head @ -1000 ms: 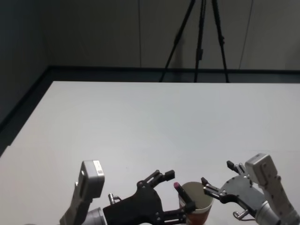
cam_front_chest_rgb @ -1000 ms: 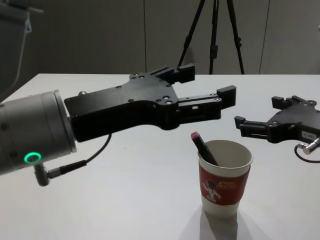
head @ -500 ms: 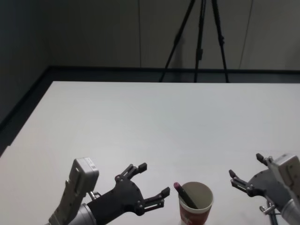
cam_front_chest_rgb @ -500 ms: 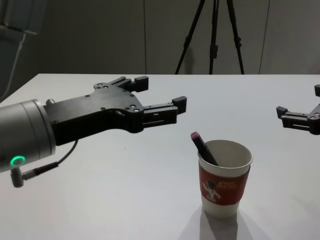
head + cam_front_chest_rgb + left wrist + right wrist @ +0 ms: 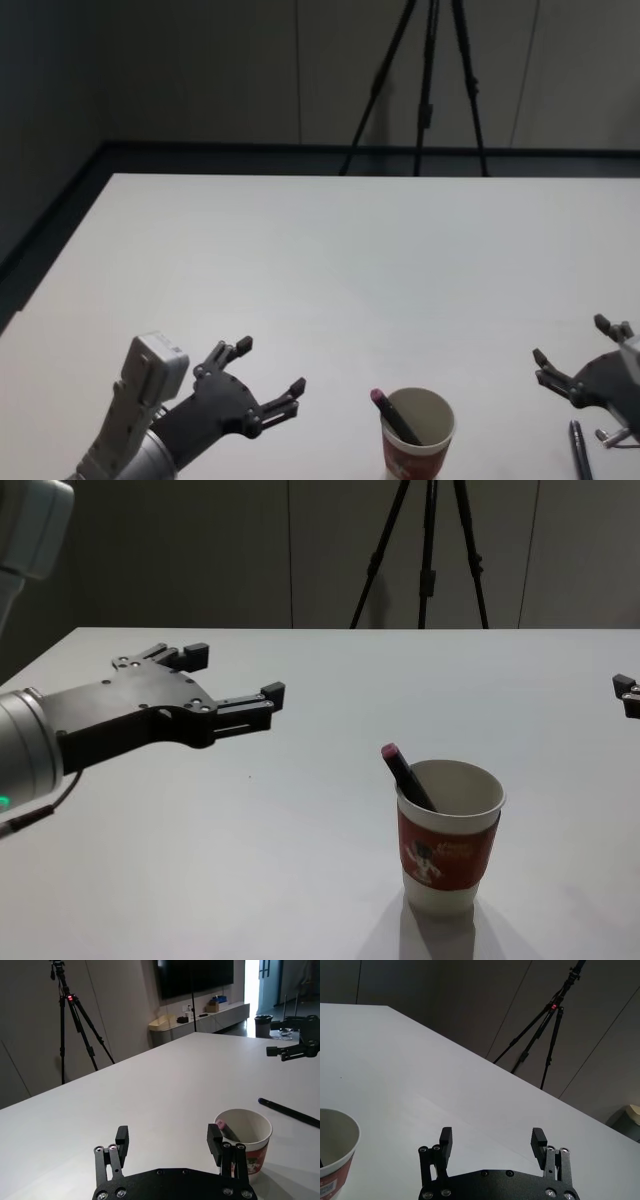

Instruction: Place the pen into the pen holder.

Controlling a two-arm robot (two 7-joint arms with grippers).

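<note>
The pen holder (image 5: 450, 848), a white paper cup with a red sleeve, stands upright near the table's front edge. A dark pen (image 5: 405, 773) with a pink end leans inside it, its tip poking over the rim; it also shows in the head view (image 5: 390, 412). My left gripper (image 5: 235, 672) hovers open and empty to the left of the pen holder (image 5: 417, 440). Off to the right, my right gripper (image 5: 570, 340) is open and empty too. The left wrist view has the pen holder (image 5: 243, 1144) just beyond the left gripper (image 5: 168, 1135).
A second dark pen (image 5: 578, 445) lies flat on the table by the right gripper, also seen in the left wrist view (image 5: 290, 1112). A black tripod (image 5: 425, 85) stands behind the table's far edge. The white table (image 5: 320, 260) stretches bare ahead.
Both grippers have drawn away from the cup, the left one leftward and the right one rightward. The pen stays leaning in the cup.
</note>
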